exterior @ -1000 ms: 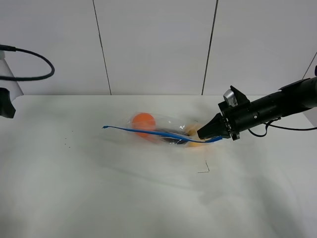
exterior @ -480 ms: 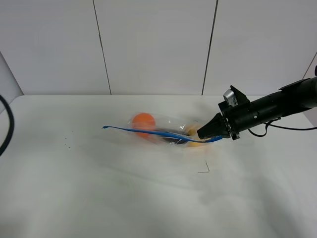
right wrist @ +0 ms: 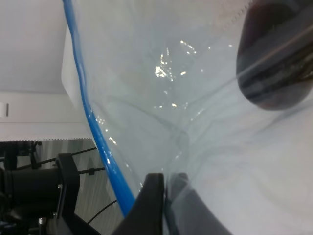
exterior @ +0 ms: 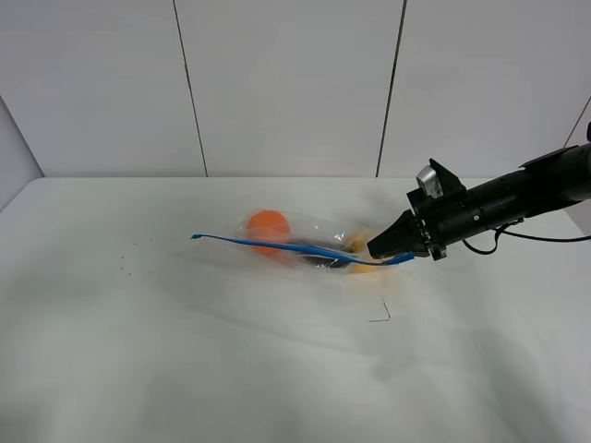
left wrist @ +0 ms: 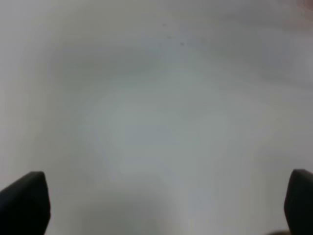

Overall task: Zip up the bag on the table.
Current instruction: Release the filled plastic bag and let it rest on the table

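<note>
Bag (exterior: 305,242) lies on the white worktop (exterior: 185,369), a little right of the middle and toward the far side. Its blue strip (exterior: 268,245) runs along the near edge from a free left tip to the right end. Through the clear film show an orange item (exterior: 269,225) on the left and a dark item (exterior: 319,258) nearer the middle, with a hint of yellow just beside the right end.

The right tool (exterior: 379,249) is closed on the bag's right end. In the right wrist view its fingers (right wrist: 152,205) pinch crinkled film (right wrist: 171,73) just beside the strip (right wrist: 93,127), and the dark item (right wrist: 276,58) sits further along the bag. Whether the strip itself is between the fingers I cannot tell.

The left tool (left wrist: 161,203) is spread wide and holds nothing. Its wrist view shows only bare, blurred worktop beneath it, and the arm is out of the high view, so it is well apart from the bag.

As a judgement, the task stands at an early or middle stage. One end is anchored, which the closing stroke needs, but nothing is pressing or sliding along the strip. The left stretch of the strip looks like a single flat line. Toward the right it bows and seems to part into two lines, so the mouth is probably not sealed there, though the pictures are too coarse to be sure. What appears left is bringing the second tool to the strip and running the seal along its length.
</note>
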{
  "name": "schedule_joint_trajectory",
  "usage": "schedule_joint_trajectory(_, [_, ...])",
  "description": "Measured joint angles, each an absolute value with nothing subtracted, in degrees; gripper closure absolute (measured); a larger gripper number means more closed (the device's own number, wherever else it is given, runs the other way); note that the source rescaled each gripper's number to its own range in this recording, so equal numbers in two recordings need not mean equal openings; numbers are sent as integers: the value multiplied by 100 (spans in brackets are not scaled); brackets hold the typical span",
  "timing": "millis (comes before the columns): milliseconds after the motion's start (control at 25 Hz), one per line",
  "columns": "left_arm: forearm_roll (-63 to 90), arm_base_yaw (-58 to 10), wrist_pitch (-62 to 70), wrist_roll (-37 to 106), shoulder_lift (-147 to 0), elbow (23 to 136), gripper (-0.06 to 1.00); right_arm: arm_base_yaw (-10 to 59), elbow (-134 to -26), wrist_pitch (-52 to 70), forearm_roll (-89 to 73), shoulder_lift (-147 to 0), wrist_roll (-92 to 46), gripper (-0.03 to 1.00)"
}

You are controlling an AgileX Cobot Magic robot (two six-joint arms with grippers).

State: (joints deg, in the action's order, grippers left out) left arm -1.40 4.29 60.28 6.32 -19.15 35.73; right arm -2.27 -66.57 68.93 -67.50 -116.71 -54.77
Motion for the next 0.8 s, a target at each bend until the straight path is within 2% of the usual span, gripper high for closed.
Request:
schedule_joint_trajectory(200, [0,429,6171,752,-1287,3126,-6,-227,-6657,6893,-6750,-11671,-5477,97])
schedule_joint_trajectory(800, [257,429,6240,762,-6,2988,-6,-227,-6657,6893,-6756,-11671,-5537,97])
